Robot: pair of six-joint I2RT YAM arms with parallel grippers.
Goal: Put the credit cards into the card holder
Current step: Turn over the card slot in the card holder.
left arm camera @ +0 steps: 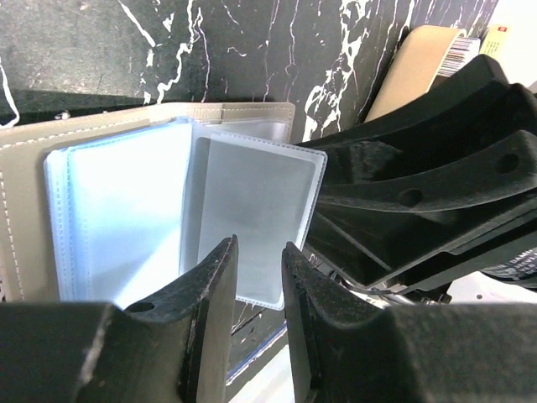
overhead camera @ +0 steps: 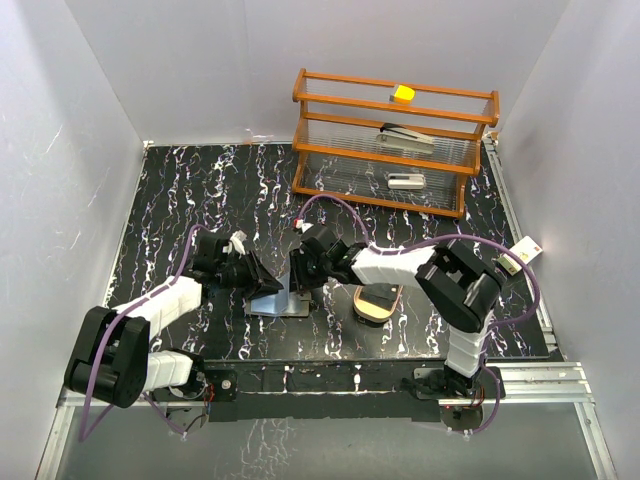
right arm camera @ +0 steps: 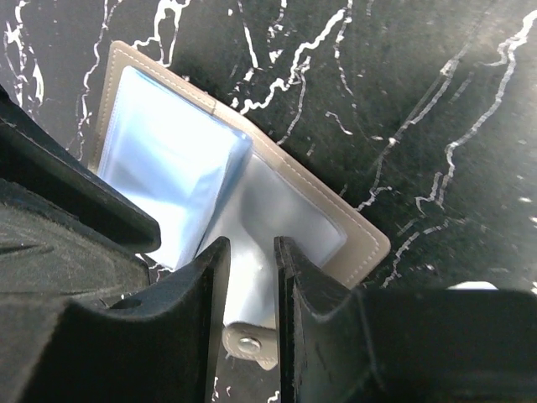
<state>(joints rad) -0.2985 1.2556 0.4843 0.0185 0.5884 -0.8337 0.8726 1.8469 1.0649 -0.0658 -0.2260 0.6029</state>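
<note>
left and right jaws narrowly apart over open card holder point(overhead camera: 280, 304), grip unclear; oval tray point(overhead camera: 372, 316) just beside

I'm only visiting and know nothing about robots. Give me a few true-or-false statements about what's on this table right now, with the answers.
1. The grey stitched card holder lies open on the black marbled table. True.
2. The small yellow block sits inside the holder. False: it rests on top of the wooden shelf rack at the back.
3. The left end effector and the right end effector are both right at the holder. True.
4. Seen from above, the tan oval wooden tray lies left of the holder. False: it lies to its right.
5. The holder has clear plastic sleeves inside. True.
</note>
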